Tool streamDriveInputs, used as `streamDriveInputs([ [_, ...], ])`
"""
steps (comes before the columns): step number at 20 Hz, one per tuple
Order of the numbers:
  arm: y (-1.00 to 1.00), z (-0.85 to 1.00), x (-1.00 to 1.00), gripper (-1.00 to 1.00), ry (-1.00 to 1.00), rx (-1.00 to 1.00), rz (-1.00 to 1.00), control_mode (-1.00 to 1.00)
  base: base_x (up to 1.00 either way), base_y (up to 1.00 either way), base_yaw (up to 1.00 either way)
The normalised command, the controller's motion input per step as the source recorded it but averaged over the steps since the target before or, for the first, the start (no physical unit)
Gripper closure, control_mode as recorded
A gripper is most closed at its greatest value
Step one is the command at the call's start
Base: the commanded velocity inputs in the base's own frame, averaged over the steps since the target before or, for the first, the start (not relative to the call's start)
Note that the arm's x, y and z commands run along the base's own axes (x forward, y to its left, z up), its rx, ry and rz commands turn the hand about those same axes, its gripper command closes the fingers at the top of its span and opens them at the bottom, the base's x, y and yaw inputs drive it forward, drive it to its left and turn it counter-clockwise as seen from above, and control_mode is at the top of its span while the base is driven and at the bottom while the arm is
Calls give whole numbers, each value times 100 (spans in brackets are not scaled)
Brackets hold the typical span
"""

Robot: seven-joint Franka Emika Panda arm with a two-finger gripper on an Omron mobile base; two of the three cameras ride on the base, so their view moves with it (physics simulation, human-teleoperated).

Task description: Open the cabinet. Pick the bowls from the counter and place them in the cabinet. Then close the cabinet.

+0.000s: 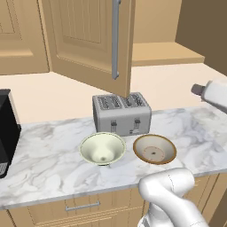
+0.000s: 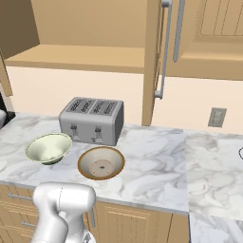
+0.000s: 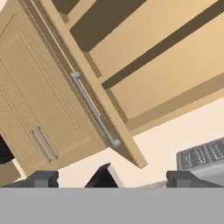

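**Cabinet door open, both bowls on the counter**

You have the gripper spread wide and holding nothing, facing the cabinet from below. Its left door stands swung out, the shelf bare. The cream bowl and the brown-rimmed bowl sit side by side, apart, on the counter, just in front of the toaster.

No legible text, label, brand, number or sign found on any surface. The toaster front carries only unmarked levers and knobs. The wall outlet plate is likewise blank.
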Motion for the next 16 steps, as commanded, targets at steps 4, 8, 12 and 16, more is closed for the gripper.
streamDriveInputs([
  [4, -37, 0, 3, -100, -3, 25, 0, -100, 0, 0, 0],
  [8, -6, 0, 40, -100, 0, 20, 0, -100, 0, 0, 0],
  [12, 0, 0, 79, -100, 0, 9, 0, -100, 0, 0, 0],
  [16, 0, 0, 75, -100, 0, 9, 0, -100, 0, 0, 0],
])
